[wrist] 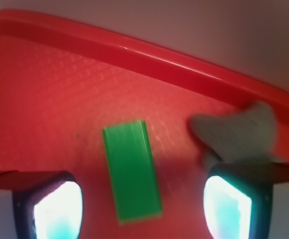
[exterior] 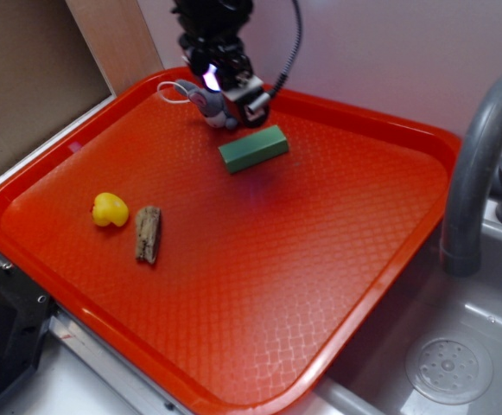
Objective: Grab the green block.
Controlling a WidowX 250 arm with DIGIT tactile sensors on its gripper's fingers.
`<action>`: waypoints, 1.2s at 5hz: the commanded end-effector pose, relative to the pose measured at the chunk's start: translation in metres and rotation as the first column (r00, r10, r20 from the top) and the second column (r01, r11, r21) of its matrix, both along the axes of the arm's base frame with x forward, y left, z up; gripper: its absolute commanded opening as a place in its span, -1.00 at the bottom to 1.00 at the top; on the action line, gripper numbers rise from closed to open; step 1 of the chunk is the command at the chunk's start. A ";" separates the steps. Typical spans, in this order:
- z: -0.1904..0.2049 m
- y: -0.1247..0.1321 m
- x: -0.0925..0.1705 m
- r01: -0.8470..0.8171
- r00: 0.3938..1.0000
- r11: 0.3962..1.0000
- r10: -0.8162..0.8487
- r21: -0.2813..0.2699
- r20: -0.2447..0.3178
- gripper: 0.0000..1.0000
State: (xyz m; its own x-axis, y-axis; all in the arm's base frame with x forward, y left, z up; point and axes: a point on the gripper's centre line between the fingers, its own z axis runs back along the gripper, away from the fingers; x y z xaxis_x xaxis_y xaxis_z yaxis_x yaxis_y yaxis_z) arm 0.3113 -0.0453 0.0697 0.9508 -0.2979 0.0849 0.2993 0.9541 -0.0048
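– How's the hand [exterior: 231,93] standing?
– Spread wide and holding nothing. In the wrist view the two fingers [wrist: 52,209] sit far apart at the bottom corners, and the green block [wrist: 132,172] lies flat on the red tray [wrist: 149,62] in the gap between them, touching neither.
– And from the side?
– The hand hovers at the tray's far edge; the green block lies just in front of it and slightly to one side, apart from the fingertips.
– Anything crowding it?
– The grey plush mouse [exterior: 212,104]. It lies on the tray below the hand, clear of the fingers as far as I can tell, just beside the block but not touching it.
– Room to move?
– The far rim is close behind the hand. Out in front, the tray floor is open. The yellow duck [exterior: 110,209] and brown wood piece [exterior: 148,233] lie well apart from the hand, in the left part of the tray in the exterior view. The grey faucet [exterior: 479,164] and sink [exterior: 449,367] are off the tray altogether
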 end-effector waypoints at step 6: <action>-0.055 -0.002 0.002 0.093 0.993 0.993 -0.088 0.073 -0.073 -1.00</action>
State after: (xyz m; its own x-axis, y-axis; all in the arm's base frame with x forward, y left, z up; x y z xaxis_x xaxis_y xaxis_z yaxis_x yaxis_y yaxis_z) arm 0.3159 -0.0459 0.0161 0.9270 -0.3749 -0.0076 0.3749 0.9264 0.0361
